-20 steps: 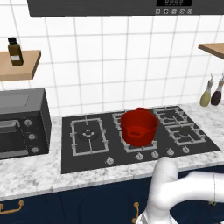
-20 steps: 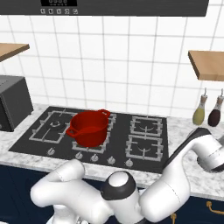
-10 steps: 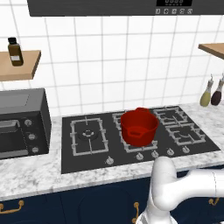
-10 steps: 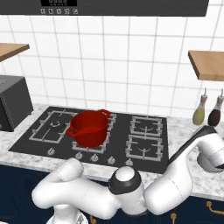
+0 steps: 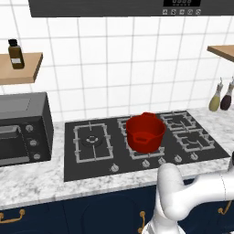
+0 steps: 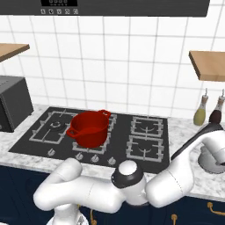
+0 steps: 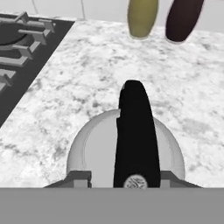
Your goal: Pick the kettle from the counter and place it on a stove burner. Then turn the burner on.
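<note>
Jaws first: we see our two fingertips [image 7: 78, 177] low on either side of the kettle's black handle [image 7: 134, 131], drawn in from the wide spread of a moment ago, though we cannot tell whether they are clamped on it yet. Largest around us is the counter [image 7: 87, 87], marble, with the kettle [image 7: 127, 151] sitting on it at the far right, well apart from the cooktop [image 5: 137, 151]. On the cooktop, a red pot [image 5: 145, 132] occupies the middle grates; the stove burner [image 5: 93, 140] at its left stands free. We judge the grasp nearly made, lifting next.
</note>
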Robot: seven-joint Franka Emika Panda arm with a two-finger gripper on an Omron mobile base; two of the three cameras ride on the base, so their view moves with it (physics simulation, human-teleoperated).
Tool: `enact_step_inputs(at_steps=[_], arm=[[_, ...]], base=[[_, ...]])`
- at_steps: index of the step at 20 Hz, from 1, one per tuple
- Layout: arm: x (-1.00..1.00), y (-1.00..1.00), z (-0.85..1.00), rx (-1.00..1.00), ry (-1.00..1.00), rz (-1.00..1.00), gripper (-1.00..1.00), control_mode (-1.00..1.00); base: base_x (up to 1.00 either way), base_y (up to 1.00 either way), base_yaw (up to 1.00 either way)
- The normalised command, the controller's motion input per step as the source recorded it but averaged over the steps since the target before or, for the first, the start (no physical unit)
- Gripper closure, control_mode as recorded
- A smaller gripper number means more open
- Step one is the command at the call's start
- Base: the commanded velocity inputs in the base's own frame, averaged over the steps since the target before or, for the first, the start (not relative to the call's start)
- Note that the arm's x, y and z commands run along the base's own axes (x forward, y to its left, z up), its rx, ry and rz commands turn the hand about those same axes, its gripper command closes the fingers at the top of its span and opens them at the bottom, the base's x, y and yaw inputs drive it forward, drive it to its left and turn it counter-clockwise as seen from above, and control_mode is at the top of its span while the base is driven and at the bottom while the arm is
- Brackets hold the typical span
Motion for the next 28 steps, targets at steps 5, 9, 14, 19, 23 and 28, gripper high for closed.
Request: enact_step_inputs(at_steps=[5,9,14,19,23,28], arm=[[-0.5,0.65,0.0,-0.01,-0.07,0.24,1.0,-1.0],[-0.26,0.69,0.11,0.0,-0.3,0.2,1.0,-1.0],[-0.01,0.59,0.52,0.0,-0.29,0.07,1.0,-1.0],[-0.04,0.84,0.27,-0.08,-0.08,0.0,1.0,-1.0],[-0.12,0.96,0.01,-0.11,-0.12,0.0,1.0,-1.0],[-0.24,0.95,0.03,-0.11,-0.16,0.0,1.0,-1.0]], base=[[0.0,0.0,0.0],[0.0,0.0,0.0],[0.0,0.0,0.0],[0.0,0.0,0.0],[0.0,0.0,0.0],[0.0,0.0,0.0]])
